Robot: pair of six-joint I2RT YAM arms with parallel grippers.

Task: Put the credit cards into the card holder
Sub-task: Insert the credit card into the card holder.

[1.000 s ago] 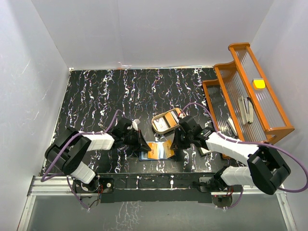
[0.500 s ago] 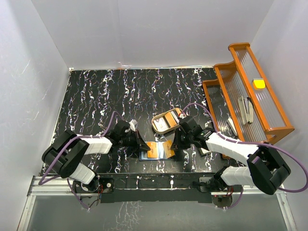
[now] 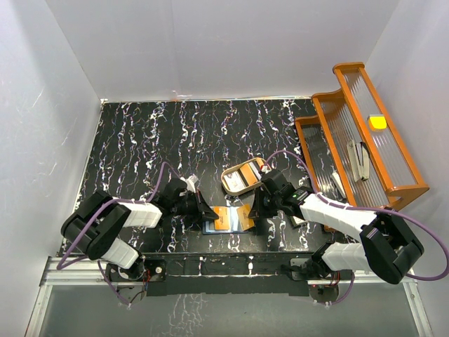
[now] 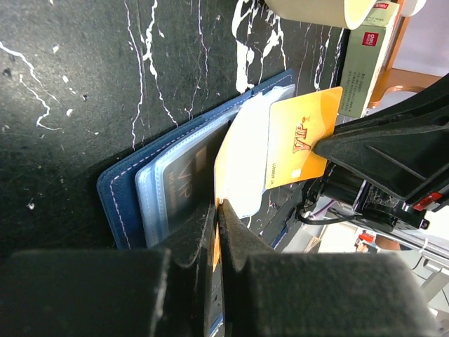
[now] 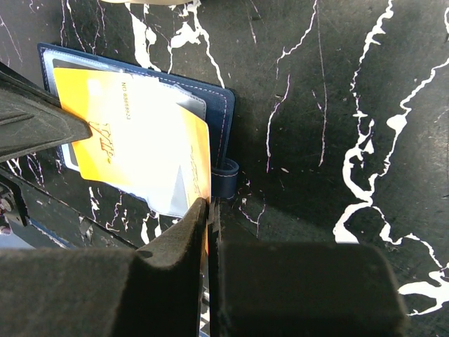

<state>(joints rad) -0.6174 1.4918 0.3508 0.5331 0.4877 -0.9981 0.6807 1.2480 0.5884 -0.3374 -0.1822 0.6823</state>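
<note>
The navy card holder lies open near the table's front edge, its clear sleeves up; its snap tab points right. Two orange credit cards lie apart on it. My left gripper is shut on the edge of one orange card. My right gripper is shut on the edge of an orange card. An orange card printed VIP reaches to the right gripper's finger; in the right wrist view a VIP-printed end touches the left finger. Pale cards show.
A tan rounded tray holding pale and orange cards sits just behind the holder. An orange tiered rack with a yellow item stands at the right. A green-and-red labelled box lies by the tray. The table's front edge is close in front of both grippers.
My left arm has shifted a little left and lower, its gripper staying at the holder's left side. The orange cards have spread slightly. The right arm has hardly moved.
</note>
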